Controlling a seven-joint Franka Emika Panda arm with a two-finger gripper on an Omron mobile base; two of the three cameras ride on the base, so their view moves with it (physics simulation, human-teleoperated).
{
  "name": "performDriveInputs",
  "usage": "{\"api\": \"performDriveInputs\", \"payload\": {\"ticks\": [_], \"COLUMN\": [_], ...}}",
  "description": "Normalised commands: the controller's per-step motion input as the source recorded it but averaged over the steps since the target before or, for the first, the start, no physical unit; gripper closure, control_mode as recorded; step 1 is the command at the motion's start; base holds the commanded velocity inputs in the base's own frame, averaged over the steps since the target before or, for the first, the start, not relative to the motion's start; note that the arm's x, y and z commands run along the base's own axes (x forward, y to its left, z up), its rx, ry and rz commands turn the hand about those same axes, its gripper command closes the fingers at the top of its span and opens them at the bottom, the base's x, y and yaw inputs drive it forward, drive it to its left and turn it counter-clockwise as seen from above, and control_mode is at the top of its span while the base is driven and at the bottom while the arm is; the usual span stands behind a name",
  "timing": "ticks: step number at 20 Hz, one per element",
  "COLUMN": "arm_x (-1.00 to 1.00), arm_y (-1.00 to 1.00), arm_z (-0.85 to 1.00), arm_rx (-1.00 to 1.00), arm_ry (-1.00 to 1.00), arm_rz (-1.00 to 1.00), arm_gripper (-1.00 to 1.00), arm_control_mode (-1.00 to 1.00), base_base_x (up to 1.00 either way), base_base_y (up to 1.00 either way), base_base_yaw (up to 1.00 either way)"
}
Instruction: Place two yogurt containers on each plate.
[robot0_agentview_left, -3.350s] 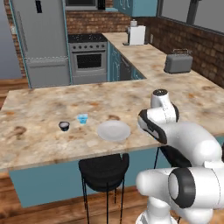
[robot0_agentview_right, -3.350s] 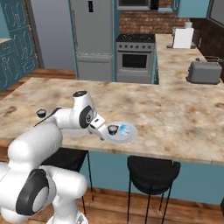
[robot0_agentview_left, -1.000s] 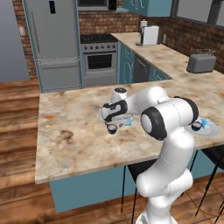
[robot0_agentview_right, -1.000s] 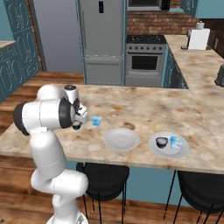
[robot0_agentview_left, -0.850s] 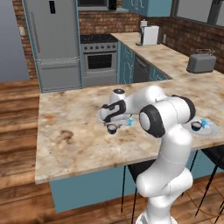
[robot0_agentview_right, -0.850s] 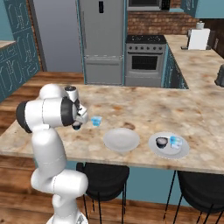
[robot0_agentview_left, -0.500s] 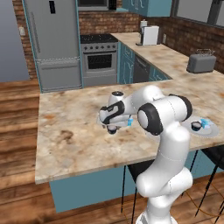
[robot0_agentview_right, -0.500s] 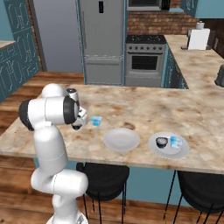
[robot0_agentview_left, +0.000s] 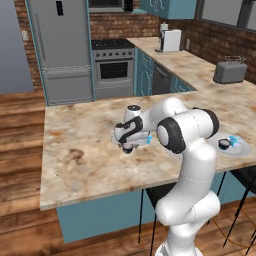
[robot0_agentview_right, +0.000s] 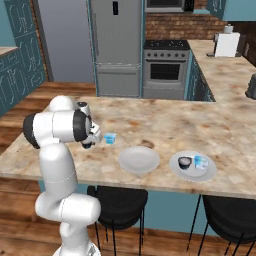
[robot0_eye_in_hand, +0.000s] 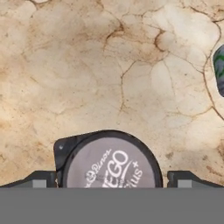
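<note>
Hand view: dark yogurt cup (robot0_eye_in_hand: 109, 159) upright, lid up.

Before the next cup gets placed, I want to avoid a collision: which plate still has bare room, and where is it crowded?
The near plate is bare across its whole face. The far plate is crowded: a dark cup and a blue cup fill its middle. Bare counter lies behind both plates.

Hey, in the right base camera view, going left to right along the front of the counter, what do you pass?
The claw at a dark yogurt cup, the light blue yogurt cup, the bare plate, then the plate holding a dark cup and a blue cup.
</note>
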Motion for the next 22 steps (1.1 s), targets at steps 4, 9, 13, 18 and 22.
{"api": "performDriveInputs", "payload": {"ticks": [4, 9, 13, 18, 22], "arm_x": [0.01, 0.00, 0.00, -0.22, -1.00], "arm_y": [0.00, 0.03, 0.01, -0.12, -0.95], "arm_z": [-0.01, -0.16, -0.03, 0.34, 0.93], "arm_rx": [0.00, -0.05, -0.01, 0.00, 0.00], "arm_ry": [0.00, 0.00, 0.00, -0.05, -0.28], "arm_rz": [0.00, 0.00, 0.00, 0.00, 0.00], "arm_gripper": [-1.00, -1.00, 1.00, 1.00, 1.00], "arm_control_mode": [-1.00, -1.00, -1.00, -1.00, -1.00], "base_base_x": [0.00, 0.00, 0.00, 0.00, 0.00], "base_base_y": [0.00, 0.00, 0.00, 0.00, 0.00], "base_base_yaw": [0.00, 0.00, 0.00, 0.00, 0.00]}}
